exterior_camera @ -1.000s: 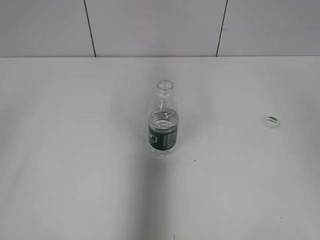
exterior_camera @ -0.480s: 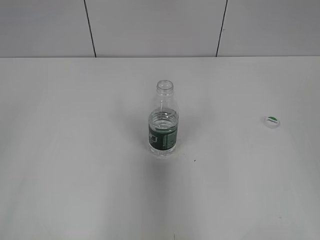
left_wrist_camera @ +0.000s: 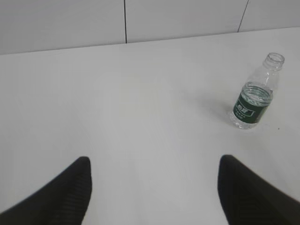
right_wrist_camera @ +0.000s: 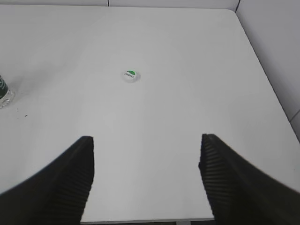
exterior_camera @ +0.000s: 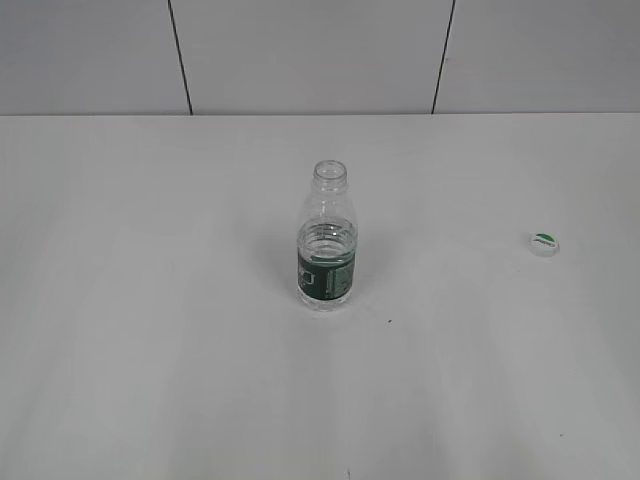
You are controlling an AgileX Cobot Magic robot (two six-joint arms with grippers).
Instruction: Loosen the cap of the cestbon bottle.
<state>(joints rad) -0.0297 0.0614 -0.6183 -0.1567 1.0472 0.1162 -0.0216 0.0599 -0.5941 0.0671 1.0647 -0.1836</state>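
The cestbon bottle point(exterior_camera: 327, 240) stands upright in the middle of the white table point(exterior_camera: 150, 300), its neck open with no cap on it. It also shows in the left wrist view point(left_wrist_camera: 255, 93) and, at the left edge, in the right wrist view point(right_wrist_camera: 3, 93). The cap point(exterior_camera: 544, 243), white with a green top, lies on the table to the right, apart from the bottle; it shows in the right wrist view too point(right_wrist_camera: 130, 75). My left gripper point(left_wrist_camera: 154, 164) is open and empty, far from the bottle. My right gripper point(right_wrist_camera: 146, 143) is open and empty, short of the cap. Neither gripper shows in the exterior view.
A grey panelled wall point(exterior_camera: 320, 55) stands behind the table. The table's right edge point(right_wrist_camera: 269, 89) and near edge point(right_wrist_camera: 150, 220) show in the right wrist view.
The cap has not moved. The bottle has not moved.
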